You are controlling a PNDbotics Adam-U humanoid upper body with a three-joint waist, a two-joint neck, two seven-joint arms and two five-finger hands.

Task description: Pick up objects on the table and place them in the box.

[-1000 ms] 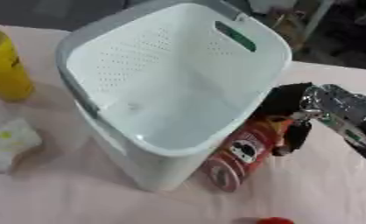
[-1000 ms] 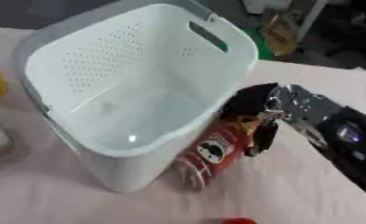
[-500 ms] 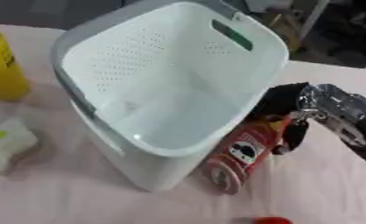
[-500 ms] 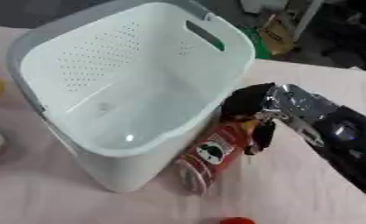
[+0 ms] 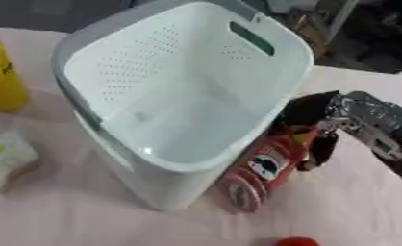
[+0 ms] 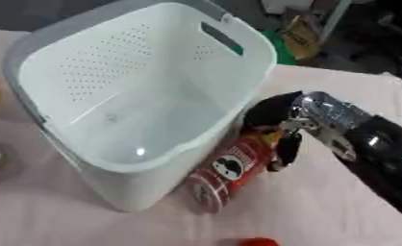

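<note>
A red crisp can (image 6: 230, 168) lies on the pink table against the right side of the white perforated box (image 5: 179, 144). My right hand (image 6: 280, 125) comes in from the right and sits over the can's upper end, its fingers curled down around it. The box is empty inside. A small red object (image 5: 295, 241) shows at the bottom edge. A yellow bottle (image 5: 1, 77) stands at the far left, and a white object with a yellow spot (image 5: 4, 158) lies below it. My left hand is out of sight.
The box has a grey rim (image 5: 74, 96) and a green handle slot (image 5: 251, 37). Cluttered floor and furniture lie beyond the table's far edge (image 6: 322, 33). Bare pink tabletop (image 5: 356, 206) extends to the lower right.
The whole picture has shifted slightly, so the camera moved. My right hand stays on the upper end of the can, which still lies against the box.
</note>
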